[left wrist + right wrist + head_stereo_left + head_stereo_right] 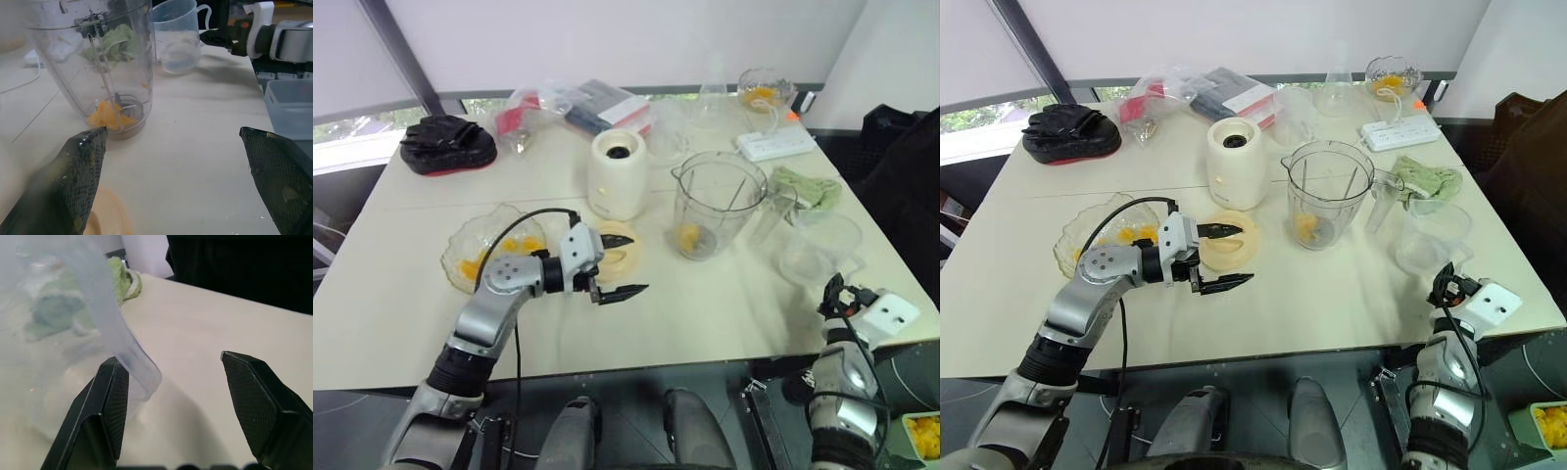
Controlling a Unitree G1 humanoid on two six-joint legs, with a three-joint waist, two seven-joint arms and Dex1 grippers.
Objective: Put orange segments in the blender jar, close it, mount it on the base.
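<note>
Currently the blender jar (717, 204) is stood upright mid-desk, with orange segments (109, 115) at its bottom. The left gripper (615, 265), spread wide and empty, is pointed toward it; the right gripper (178, 406), parted and empty, is positioned at the near right edge, farther off.

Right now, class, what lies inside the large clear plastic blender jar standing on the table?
Inside the large clear plastic blender jar, a few yellow-orange orange segments rest on the bottom beside the small blades. Anything beneath the fruit is covered.
</note>
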